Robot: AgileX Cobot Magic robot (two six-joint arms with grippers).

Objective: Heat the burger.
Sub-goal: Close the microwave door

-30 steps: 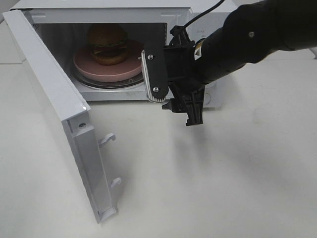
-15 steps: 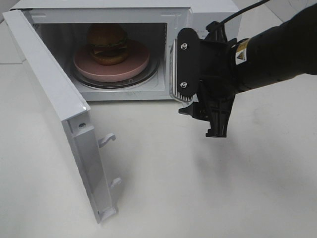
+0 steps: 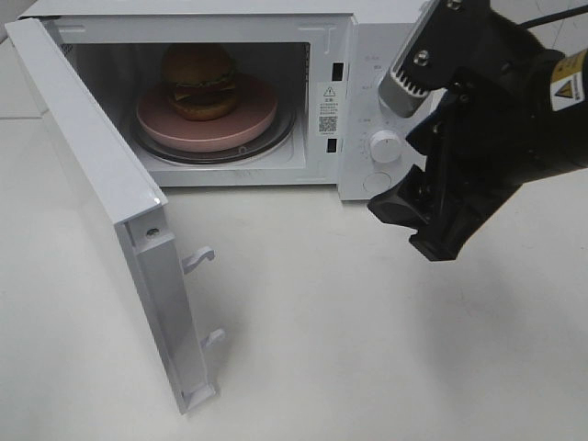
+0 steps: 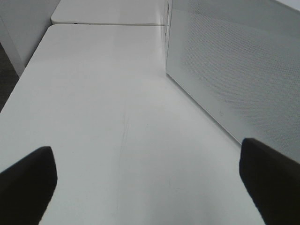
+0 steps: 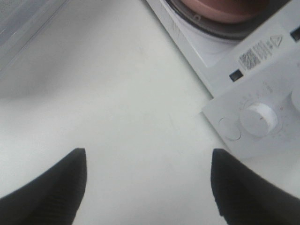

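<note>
this looks like a robotics lab or test room more than a home kitchen. a white microwave [image 3: 372, 87] stands with its door [image 3: 101, 175] swung open on a plain white tabletop [image 3: 367, 349]. over that tabletop, next to the microwave's control knob [image 3: 385, 146], hangs a black robot arm [image 3: 514, 119] with a yellow warning label [image 3: 570, 87], and a black cable [image 3: 551, 16] runs behind it. the left wrist view shows a second white table [image 4: 108, 11] set edge to edge with the first, a pale wall or partition [image 4: 21, 21] beside it and a strip of dark floor [image 4: 5, 75]. the kitchen touches are the microwave and the burger [image 3: 199, 81] on a pink plate [image 3: 207, 129] inside it.
</note>
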